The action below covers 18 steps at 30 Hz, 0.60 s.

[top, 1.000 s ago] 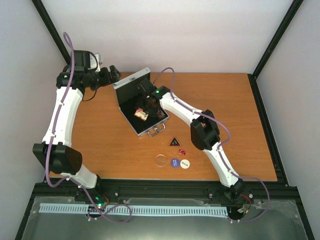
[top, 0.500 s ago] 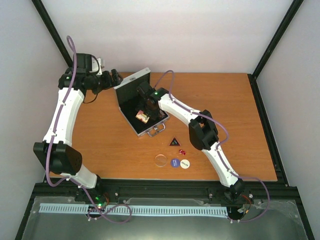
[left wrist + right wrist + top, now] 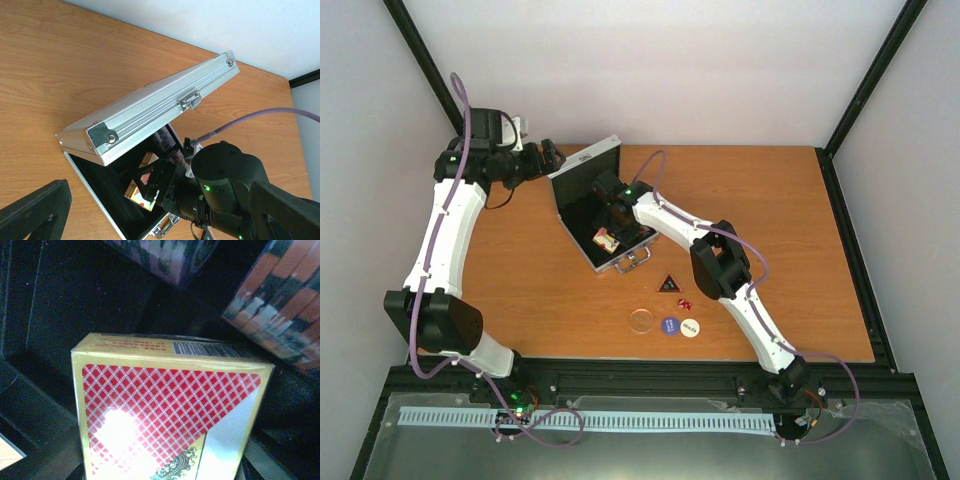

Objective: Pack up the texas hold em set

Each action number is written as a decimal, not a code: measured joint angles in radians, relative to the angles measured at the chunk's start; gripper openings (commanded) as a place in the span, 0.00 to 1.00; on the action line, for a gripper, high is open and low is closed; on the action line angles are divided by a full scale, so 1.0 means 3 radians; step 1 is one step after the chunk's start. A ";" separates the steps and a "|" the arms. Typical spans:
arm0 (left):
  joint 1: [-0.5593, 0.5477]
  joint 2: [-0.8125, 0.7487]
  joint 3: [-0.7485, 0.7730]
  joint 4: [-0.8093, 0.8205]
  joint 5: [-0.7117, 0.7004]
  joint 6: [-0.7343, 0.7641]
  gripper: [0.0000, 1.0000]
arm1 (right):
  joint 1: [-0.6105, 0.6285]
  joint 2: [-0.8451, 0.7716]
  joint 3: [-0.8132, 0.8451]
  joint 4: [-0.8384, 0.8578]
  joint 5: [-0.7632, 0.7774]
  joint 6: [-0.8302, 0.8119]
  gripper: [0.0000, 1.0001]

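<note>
Wooden table (image 3: 800, 220), orange-brown grain. Plain white walls (image 3: 660, 60). Black frame posts (image 3: 875, 75) in corners. Even, diffuse light.

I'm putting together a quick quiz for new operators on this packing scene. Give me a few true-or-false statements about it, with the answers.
1. The silver case stands open with its lid raised. True.
2. The red dice are inside the case. False: they lie on the table beside the black triangle.
3. The card box is over the case's black lining. True.
4. The left claw grips the lid. False: it is open beside the lid, not holding it.
5. The three discs are stacked. False: the clear disc, blue disc and white disc lie side by side on the table.
</note>
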 measured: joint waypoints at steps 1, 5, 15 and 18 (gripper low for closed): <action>0.0000 -0.0001 0.0000 0.0000 0.0000 0.0005 1.00 | 0.0000 0.0000 0.0001 0.0000 -0.0001 0.0006 0.24; 0.0000 -0.0001 0.0000 0.0000 -0.0001 0.0010 1.00 | -0.0001 0.0001 0.0001 -0.0001 -0.0008 0.0022 0.36; 0.0000 -0.0001 0.0000 -0.0001 -0.0003 0.0039 1.00 | -0.0001 0.0000 0.0001 0.0000 -0.0020 -0.0025 0.96; 0.0000 -0.0001 0.0000 -0.0001 -0.0005 0.0046 1.00 | 0.0000 -0.0013 0.0004 0.0037 -0.0065 -0.0070 1.00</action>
